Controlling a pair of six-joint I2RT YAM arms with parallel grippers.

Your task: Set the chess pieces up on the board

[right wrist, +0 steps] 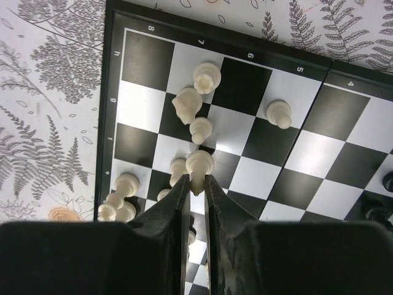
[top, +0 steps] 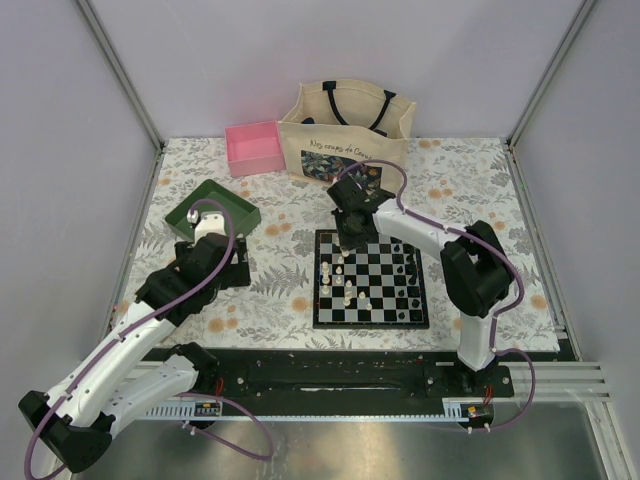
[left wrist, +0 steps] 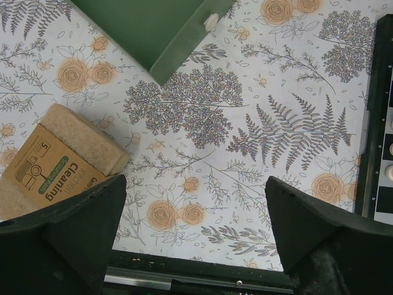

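Note:
The board (top: 385,290) lies in the middle of the table, with several cream-white pieces (top: 345,285) along its left side and black pieces (top: 410,265) on its right. My right gripper (top: 350,238) hangs over the board's far left corner. In the right wrist view it (right wrist: 196,181) is shut on a cream-white pawn (right wrist: 199,165), held above the board (right wrist: 258,132) among other white pieces (right wrist: 190,104). My left gripper (left wrist: 195,203) is open and empty above the flowered cloth; the board's edge (left wrist: 374,123) shows at its right.
A green tray (top: 210,215) with a small white knob (top: 193,214) stands left of the board; its corner (left wrist: 172,37) shows in the left wrist view. A cleaning-pad pack (left wrist: 61,160) lies beside the left gripper. A pink box (top: 255,148) and tote bag (top: 345,130) stand at the back.

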